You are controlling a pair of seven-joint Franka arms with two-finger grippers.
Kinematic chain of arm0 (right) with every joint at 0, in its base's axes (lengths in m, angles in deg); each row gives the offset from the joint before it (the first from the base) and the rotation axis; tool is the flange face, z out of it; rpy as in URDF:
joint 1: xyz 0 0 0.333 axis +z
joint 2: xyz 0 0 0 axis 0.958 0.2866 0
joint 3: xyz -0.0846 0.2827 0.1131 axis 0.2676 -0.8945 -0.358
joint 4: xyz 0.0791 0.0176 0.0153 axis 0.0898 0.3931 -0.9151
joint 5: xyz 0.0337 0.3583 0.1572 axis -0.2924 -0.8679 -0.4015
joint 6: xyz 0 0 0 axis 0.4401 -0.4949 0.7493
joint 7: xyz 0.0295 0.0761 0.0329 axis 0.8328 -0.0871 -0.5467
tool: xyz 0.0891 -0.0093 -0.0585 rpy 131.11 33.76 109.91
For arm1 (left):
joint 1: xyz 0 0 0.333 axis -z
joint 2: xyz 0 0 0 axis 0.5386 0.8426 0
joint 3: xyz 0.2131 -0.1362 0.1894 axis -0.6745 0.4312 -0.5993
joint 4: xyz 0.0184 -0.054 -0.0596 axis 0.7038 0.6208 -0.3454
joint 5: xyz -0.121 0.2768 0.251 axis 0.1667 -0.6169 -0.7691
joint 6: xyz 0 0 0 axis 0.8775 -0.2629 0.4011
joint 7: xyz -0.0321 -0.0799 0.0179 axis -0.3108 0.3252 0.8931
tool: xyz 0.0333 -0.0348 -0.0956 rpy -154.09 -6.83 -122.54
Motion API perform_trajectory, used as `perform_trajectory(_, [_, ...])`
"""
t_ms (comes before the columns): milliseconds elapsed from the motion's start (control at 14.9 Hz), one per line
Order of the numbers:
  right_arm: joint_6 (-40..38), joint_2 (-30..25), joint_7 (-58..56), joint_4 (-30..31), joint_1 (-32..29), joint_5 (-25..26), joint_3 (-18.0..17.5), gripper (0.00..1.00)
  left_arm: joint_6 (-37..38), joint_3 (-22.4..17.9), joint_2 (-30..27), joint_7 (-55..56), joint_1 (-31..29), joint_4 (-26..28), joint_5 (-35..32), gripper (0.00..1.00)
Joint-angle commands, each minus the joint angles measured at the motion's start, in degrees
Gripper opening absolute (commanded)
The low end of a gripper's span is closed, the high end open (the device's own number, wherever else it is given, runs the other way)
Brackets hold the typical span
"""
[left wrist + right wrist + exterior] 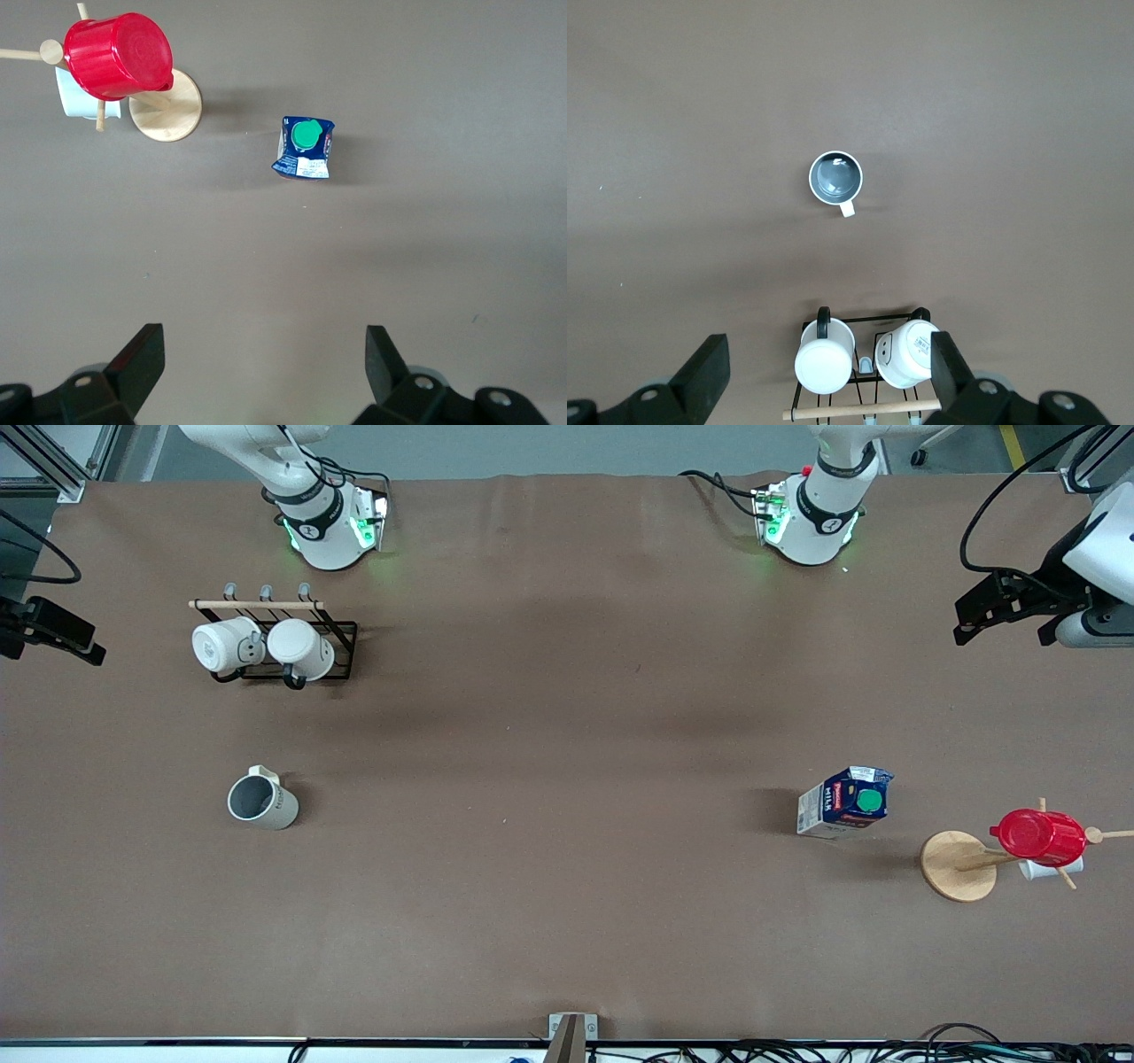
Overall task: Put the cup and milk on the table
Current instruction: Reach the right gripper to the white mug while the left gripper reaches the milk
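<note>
The cup (261, 801) is seen upright on the table (567, 868) toward the right arm's end, nearer the front camera than a black rack (275, 642) on which two white mugs (261, 648) are hung. The milk (843, 803) is stood upright (green cap up) toward the left arm's end, just beside a wooden cup tree (961, 865) by which a red cup (1041, 836) is carried. The left gripper (266, 367) is held high over bare table, fingers spread wide and empty. The right gripper (830, 372) is likewise held open over bare table near the rack.
</note>
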Motion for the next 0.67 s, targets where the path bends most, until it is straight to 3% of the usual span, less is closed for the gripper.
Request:
perform_trajectory(0, [-0.8,-0.3,-0.7,-0.3,-0.6,-0.7,-0.3,1.0,0.0,0.0,0.0,-1.2,-0.2,-0.5,0.8,1.0])
perform_trajectory(336, [-0.8,-0.3,-0.7,-0.3,-0.6,-0.7,-0.3,1.0,-1.1,0.0,4.9,-0.9,-0.3,-3.7,0.4,1.0])
perform_trajectory(605, [-0.1,1.5,-0.7,-0.7,-0.4,-0.6,-0.3,1.0,-10.6,0.0,10.1,-0.1,-0.1,-0.6,0.3,1.0])
